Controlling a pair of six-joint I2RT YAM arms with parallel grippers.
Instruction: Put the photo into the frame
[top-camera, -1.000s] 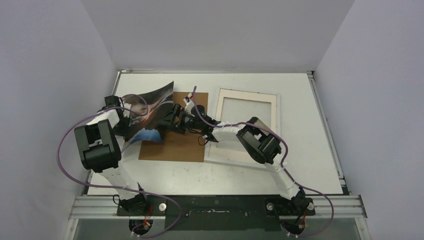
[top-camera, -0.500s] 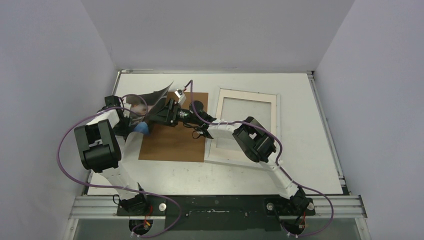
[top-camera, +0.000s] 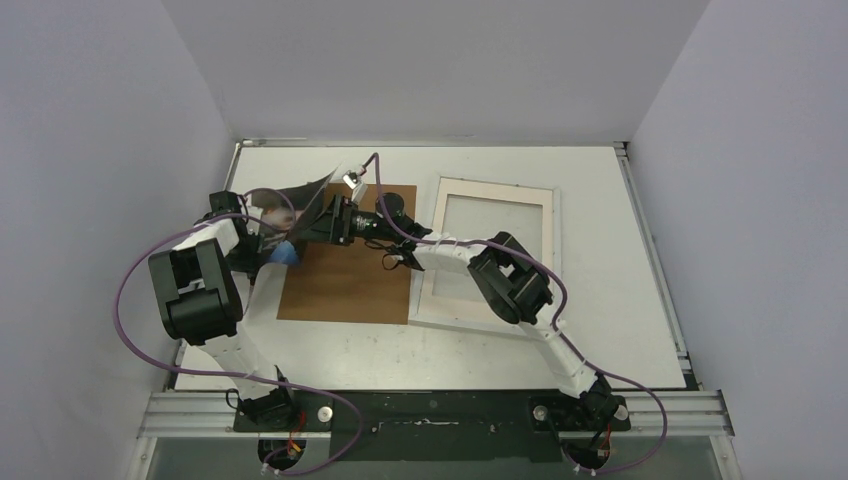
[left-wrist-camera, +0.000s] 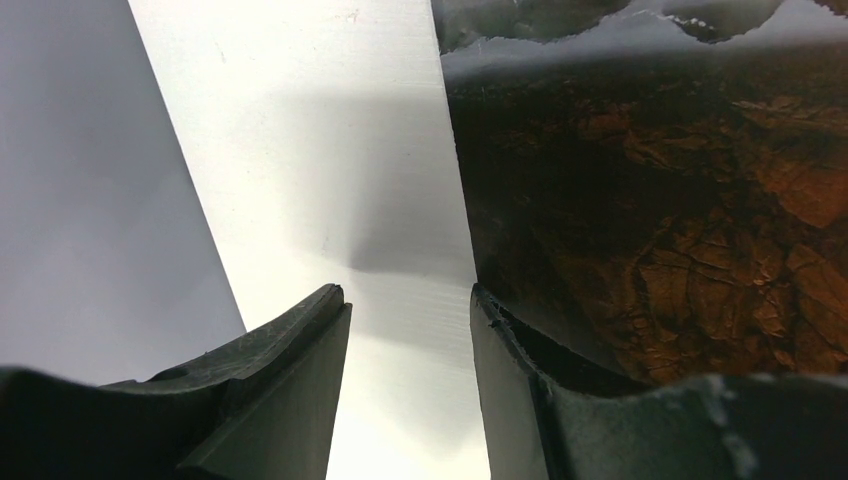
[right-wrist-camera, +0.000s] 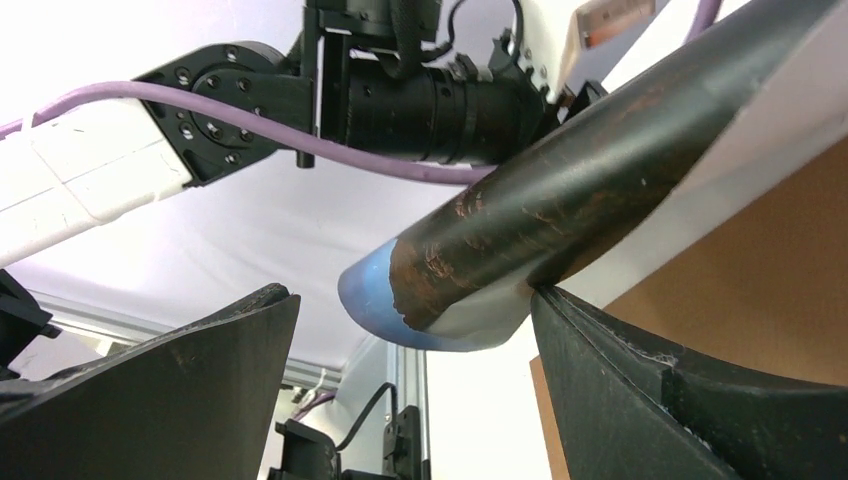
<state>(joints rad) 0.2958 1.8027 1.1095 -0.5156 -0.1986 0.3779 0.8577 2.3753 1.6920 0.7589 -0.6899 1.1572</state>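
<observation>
The right gripper (right-wrist-camera: 415, 300) stood with its jaws wide apart and it gripped nothing. Between its two fingers was the blue corner of the photo (right-wrist-camera: 560, 200). The tip of one finger (right-wrist-camera: 640, 390) touched the white back side of this corner. The photo was bent into a curl there and was lifted from the worktop (top-camera: 600, 300).

The left gripper (left-wrist-camera: 408, 295) had its jaws partly apart, with a clear gap between them. In the gap only the white surface showed. The dark edge of the photo met the tip of one finger (left-wrist-camera: 500, 380) and ran away from it. I could not tell whether that finger carried the photo.

In the top view the photo stood up, curved, near the far left corner of the worktop, above the far left corner of the brown backing board (top-camera: 350, 290). Both grippers met there, the right arm reaching across the board.

The board lay flat on the worktop. The frame (top-camera: 497, 186) lay flat just beside the right edge of the board. The right arm covered its near right corner.
</observation>
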